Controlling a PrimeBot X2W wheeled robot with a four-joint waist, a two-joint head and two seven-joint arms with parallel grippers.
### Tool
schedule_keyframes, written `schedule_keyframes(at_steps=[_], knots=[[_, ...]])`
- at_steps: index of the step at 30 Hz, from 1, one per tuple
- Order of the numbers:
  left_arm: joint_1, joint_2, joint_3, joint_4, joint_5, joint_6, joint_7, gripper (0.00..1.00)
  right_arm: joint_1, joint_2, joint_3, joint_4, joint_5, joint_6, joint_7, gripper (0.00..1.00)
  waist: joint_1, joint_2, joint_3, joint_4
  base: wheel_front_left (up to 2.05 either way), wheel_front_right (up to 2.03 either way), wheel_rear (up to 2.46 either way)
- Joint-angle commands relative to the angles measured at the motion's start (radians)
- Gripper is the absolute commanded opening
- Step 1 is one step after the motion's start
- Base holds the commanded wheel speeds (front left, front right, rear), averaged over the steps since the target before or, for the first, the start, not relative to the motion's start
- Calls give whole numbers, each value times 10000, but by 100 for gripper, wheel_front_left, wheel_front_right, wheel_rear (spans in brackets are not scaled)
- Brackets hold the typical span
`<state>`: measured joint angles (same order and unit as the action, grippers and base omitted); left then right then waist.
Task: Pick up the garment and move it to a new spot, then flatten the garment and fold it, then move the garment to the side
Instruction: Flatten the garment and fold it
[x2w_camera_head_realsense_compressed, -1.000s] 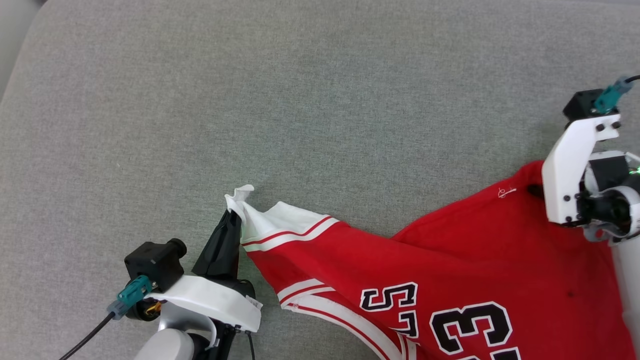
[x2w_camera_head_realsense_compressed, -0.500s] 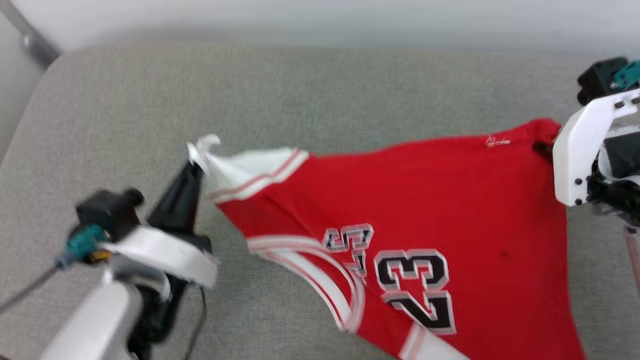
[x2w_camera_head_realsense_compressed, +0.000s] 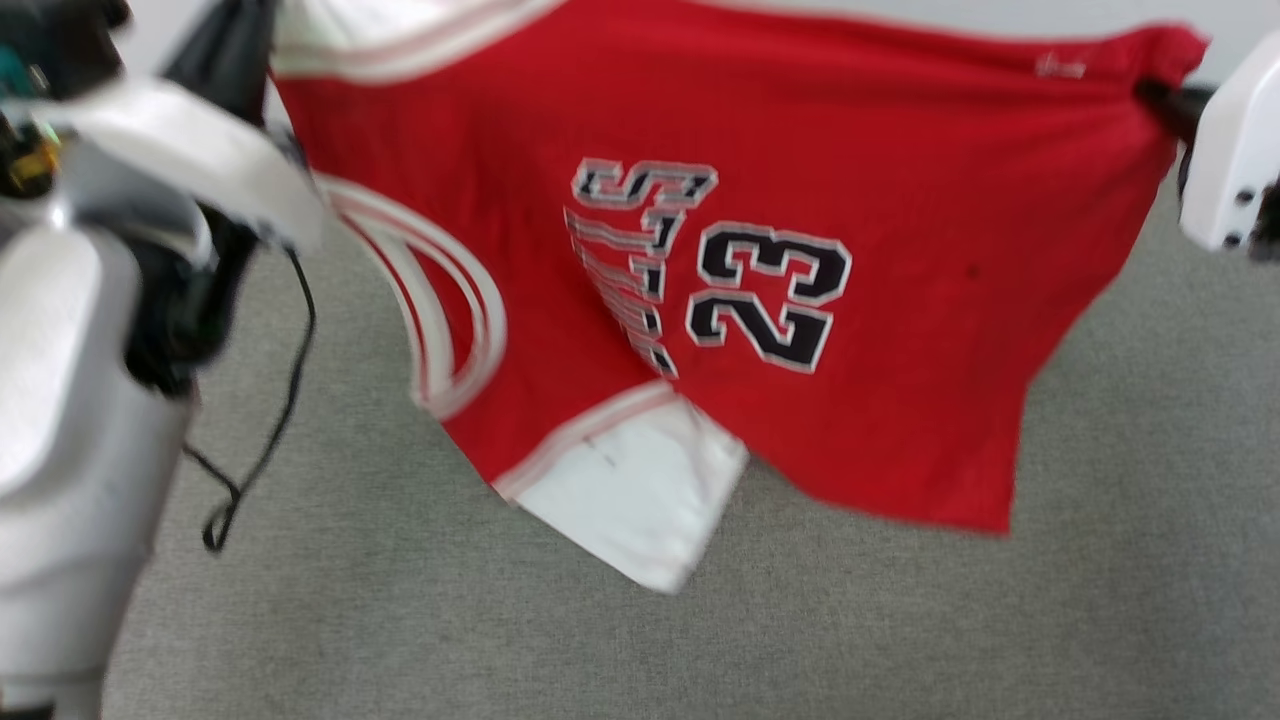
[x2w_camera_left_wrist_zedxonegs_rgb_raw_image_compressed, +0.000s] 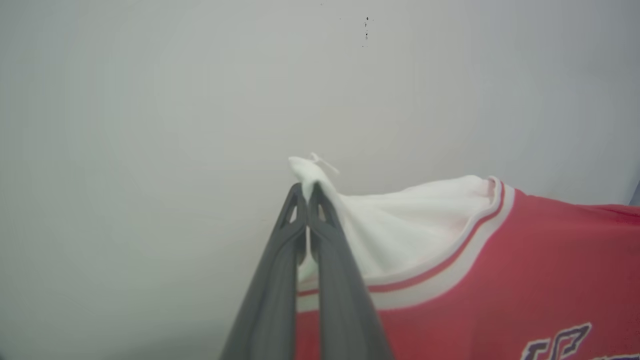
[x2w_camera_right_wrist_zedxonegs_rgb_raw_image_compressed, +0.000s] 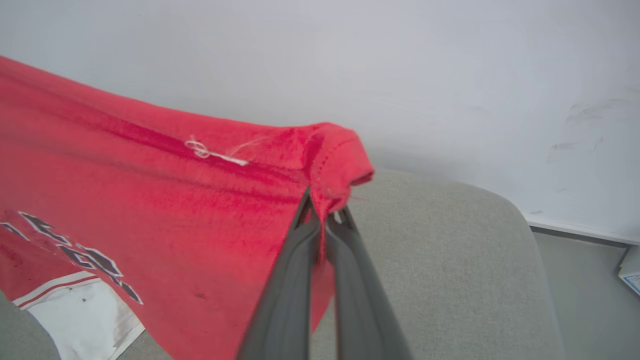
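The garment (x2w_camera_head_realsense_compressed: 820, 130), a red jersey with white sleeves and black "23" lettering, hangs in the air, stretched between my two grippers with its lettered face toward the head camera. My left gripper (x2w_camera_head_realsense_compressed: 245, 35) at the upper left is shut on the tip of a white sleeve; in the left wrist view the left gripper (x2w_camera_left_wrist_zedxonegs_rgb_raw_image_compressed: 306, 189) pinches that tip of the garment (x2w_camera_left_wrist_zedxonegs_rgb_raw_image_compressed: 500, 280). My right gripper (x2w_camera_head_realsense_compressed: 1162, 95) at the upper right is shut on a red hem corner; in the right wrist view the right gripper (x2w_camera_right_wrist_zedxonegs_rgb_raw_image_compressed: 322, 212) clamps that corner of the garment (x2w_camera_right_wrist_zedxonegs_rgb_raw_image_compressed: 165, 200). The other white sleeve (x2w_camera_head_realsense_compressed: 640, 500) dangles lowest.
A grey padded surface (x2w_camera_head_realsense_compressed: 600, 650) lies below the hanging cloth. Behind it stands a pale wall (x2w_camera_left_wrist_zedxonegs_rgb_raw_image_compressed: 150, 100). The surface's rounded right edge (x2w_camera_right_wrist_zedxonegs_rgb_raw_image_compressed: 520, 230) gives way to floor. A black cable (x2w_camera_head_realsense_compressed: 290, 380) hangs from my left arm.
Both arms have lifted the garment off the grey surface, and it now hangs spread between them. The head view has shifted as well.
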<state>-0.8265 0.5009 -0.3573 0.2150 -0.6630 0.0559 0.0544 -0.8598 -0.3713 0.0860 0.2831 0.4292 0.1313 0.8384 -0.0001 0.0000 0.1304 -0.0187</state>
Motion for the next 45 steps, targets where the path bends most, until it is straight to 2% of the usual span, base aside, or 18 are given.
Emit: schedule_keyframes(at_steps=[1, 6, 13, 24, 32, 45], knots=[[-357, 25, 71, 215, 55, -23, -49, 0, -262, -20, -38, 78, -101, -11, -119, 0, 1, 0, 201, -83, 0, 0, 0], [-2593, -63, 207, 1511, 256, -279, -117, 0, -1674, 100, -317, 364, -411, -12, -754, 0, 1, 0, 1133, -237, 0, 0, 0], [-5512, 202, 378, 2631, 809, -388, -479, 0, -3946, 396, -594, 599, -1132, -14, -2080, 0, 1, 0, 2787, -505, 0, 0, 0], [-8843, 563, 633, 3055, 1289, -355, -777, 0, -7305, 364, -204, 1448, -1456, -14, -4093, 0, 1, 0, 5105, -890, 0, 0, 0], [-9500, 420, 512, 3217, 1418, -247, -885, 0, -8846, 649, 760, 3076, -1018, -12, -5492, 0, 1, 0, 6231, -961, 0, 0, 0], [-8626, 116, 551, 3644, 1022, -240, -1326, 0, -9255, 613, 2683, 4858, 289, -12, -6623, 0, 1, 0, 6737, -818, 0, 0, 0]])
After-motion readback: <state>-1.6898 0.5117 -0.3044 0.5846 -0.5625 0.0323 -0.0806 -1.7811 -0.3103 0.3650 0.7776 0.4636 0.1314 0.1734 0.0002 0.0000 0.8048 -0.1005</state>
